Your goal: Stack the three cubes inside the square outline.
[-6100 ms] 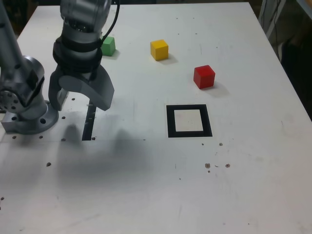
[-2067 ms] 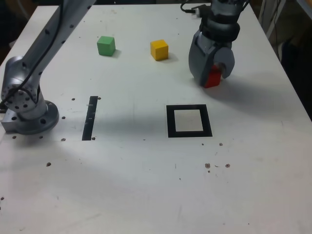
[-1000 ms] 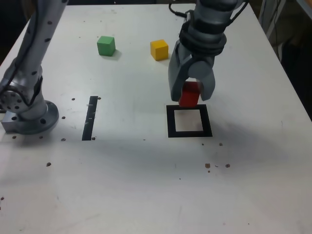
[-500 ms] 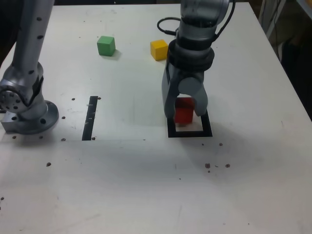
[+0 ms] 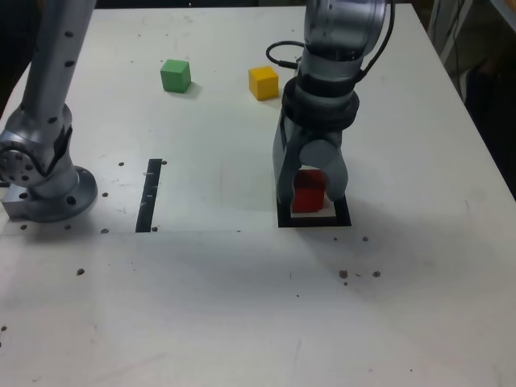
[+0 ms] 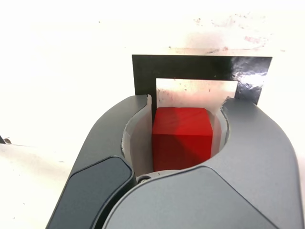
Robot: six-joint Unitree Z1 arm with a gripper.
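The gripper (image 5: 310, 193) is clamped on the red cube (image 6: 181, 137) — the outline's (image 6: 144, 72) white centre lies right beneath it, so release goes straight down.

A white table (image 5: 242, 306) fills nearly the whole exterior view, its surface matte and lightly scuffed. Small dark specks and holes (image 5: 359, 274) dot it just in front of the end effector, with more scattered toward the near corner on the exterior view's left. A narrow black strip (image 5: 149, 194) lies flat on the tabletop well to the side of the end effector, on the exterior view's left. Beyond the table's far edge and along its sides the room is dark and indistinct. On the exterior view's right, pale upright bars (image 5: 448, 32) stand beside the table. Soft shadows spread across the tabletop below the end effector. In the wrist view the tabletop is brightly lit, almost washed out.
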